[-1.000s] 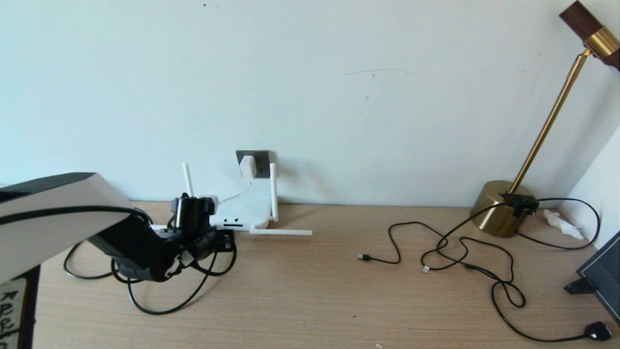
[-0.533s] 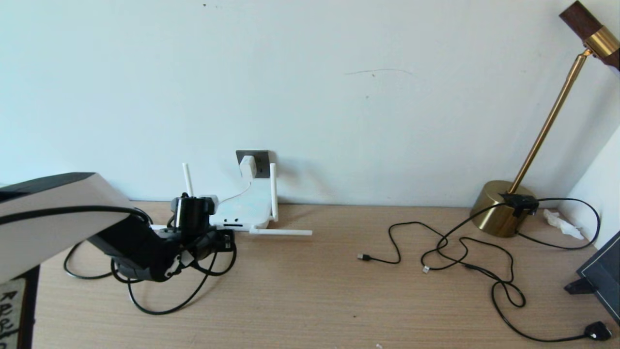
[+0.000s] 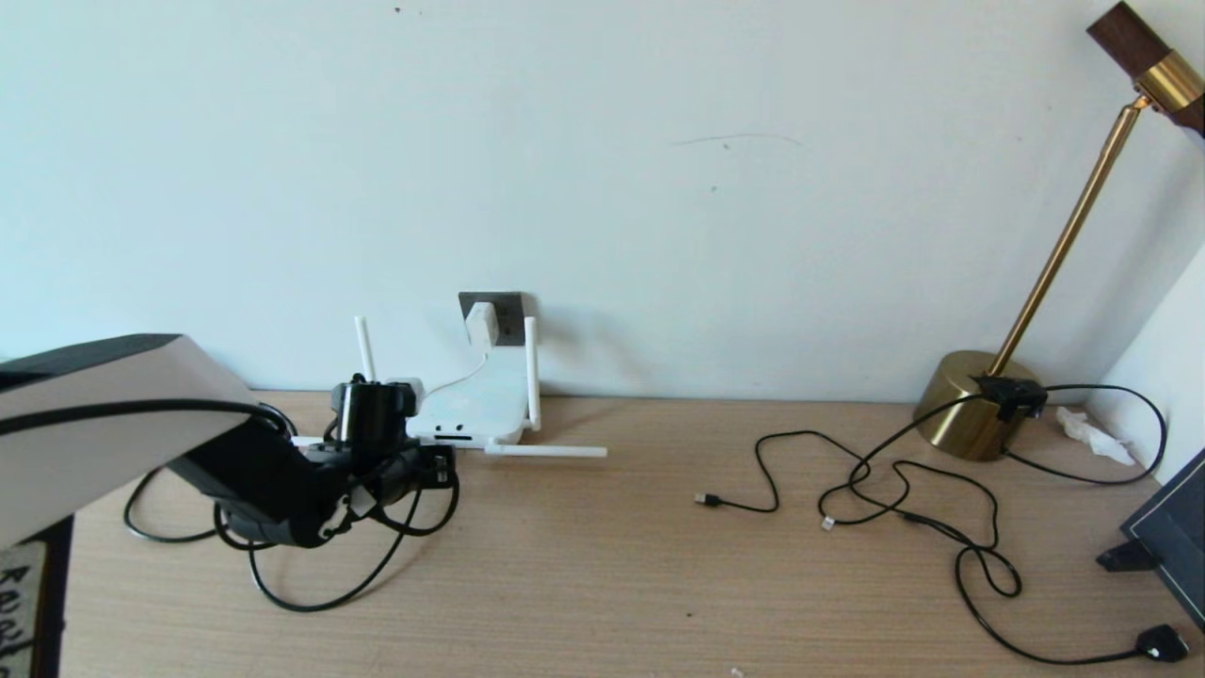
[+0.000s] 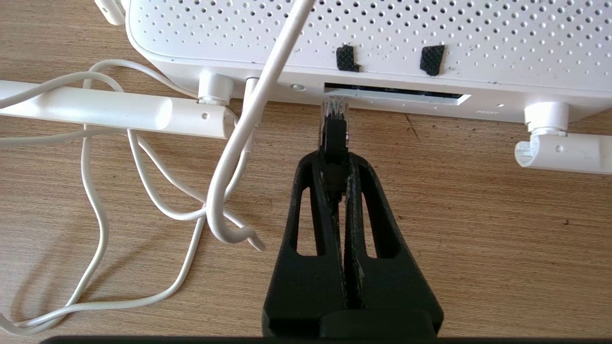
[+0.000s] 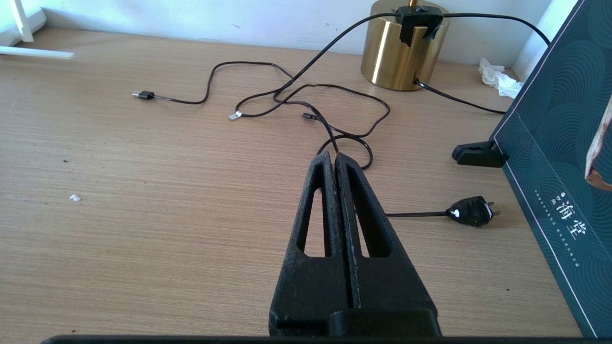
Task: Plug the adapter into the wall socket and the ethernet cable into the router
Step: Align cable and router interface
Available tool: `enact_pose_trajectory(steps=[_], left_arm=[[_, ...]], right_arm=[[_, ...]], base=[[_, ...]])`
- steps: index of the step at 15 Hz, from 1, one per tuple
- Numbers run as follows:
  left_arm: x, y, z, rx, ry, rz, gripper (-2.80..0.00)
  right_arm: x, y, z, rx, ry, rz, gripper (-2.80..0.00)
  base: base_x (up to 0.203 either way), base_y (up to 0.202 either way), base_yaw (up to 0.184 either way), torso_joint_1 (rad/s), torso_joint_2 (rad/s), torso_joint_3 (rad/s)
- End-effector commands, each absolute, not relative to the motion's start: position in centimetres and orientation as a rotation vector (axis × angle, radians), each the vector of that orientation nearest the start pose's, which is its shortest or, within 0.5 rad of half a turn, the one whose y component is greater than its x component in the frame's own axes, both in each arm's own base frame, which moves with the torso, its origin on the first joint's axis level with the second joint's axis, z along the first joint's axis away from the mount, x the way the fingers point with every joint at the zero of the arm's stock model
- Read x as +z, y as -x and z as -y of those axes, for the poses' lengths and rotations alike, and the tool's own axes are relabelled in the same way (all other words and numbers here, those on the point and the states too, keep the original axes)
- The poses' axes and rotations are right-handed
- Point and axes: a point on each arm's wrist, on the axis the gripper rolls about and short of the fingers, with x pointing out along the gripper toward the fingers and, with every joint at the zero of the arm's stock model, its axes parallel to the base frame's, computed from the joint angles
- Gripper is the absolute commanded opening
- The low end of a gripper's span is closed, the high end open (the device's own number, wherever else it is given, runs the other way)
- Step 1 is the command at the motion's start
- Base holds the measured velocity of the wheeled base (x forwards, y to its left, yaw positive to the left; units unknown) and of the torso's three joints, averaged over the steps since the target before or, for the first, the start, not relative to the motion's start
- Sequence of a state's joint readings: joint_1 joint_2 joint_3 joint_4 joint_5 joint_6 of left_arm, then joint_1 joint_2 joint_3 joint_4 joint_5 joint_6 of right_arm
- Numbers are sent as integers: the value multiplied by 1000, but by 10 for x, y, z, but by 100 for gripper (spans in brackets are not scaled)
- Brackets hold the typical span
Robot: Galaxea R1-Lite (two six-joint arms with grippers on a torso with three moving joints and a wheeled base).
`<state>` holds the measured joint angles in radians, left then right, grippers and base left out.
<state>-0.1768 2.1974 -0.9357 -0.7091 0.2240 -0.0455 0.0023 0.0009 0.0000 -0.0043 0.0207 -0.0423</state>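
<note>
The adapter [image 3: 481, 323] is seated in the wall socket [image 3: 508, 312]; what remains is the ethernet cable [image 4: 334, 136]. The left gripper [image 4: 334, 160] has its jaws pinching the black boot just behind the clear connector, at the left of the table [image 3: 602, 565], close to the near edge of the router [image 4: 363, 43].

Handling: the connector is light, rigid and probably brittle at its latch tab. The cable behind it is fairly stiff and springy, so its loops on the table may pull the plug sideways. Hold at the boot, not the clear tip.

Orientation: the connector's long axis runs away from the robot, tip pointing at the left end of the dark port slot [image 4: 397, 93], just short of it.

The right gripper [image 5: 334, 160] is parked at the right, jaws pressed together, empty.
</note>
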Motion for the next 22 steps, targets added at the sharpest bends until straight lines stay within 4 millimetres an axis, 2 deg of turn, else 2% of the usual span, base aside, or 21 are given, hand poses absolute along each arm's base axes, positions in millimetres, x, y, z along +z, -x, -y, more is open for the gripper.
enact_pose_trajectory(steps=[1,22], left_arm=[[48,-383,63,60,-64,-532,-280],[49,-383,68,54,-67,-525,-280]], right_arm=[[76,23,0,24,43,4,-280],[76,23,0,23,43,5,-280]], base=[[0,0,0,0,0,0],[0,0,0,0,0,0]])
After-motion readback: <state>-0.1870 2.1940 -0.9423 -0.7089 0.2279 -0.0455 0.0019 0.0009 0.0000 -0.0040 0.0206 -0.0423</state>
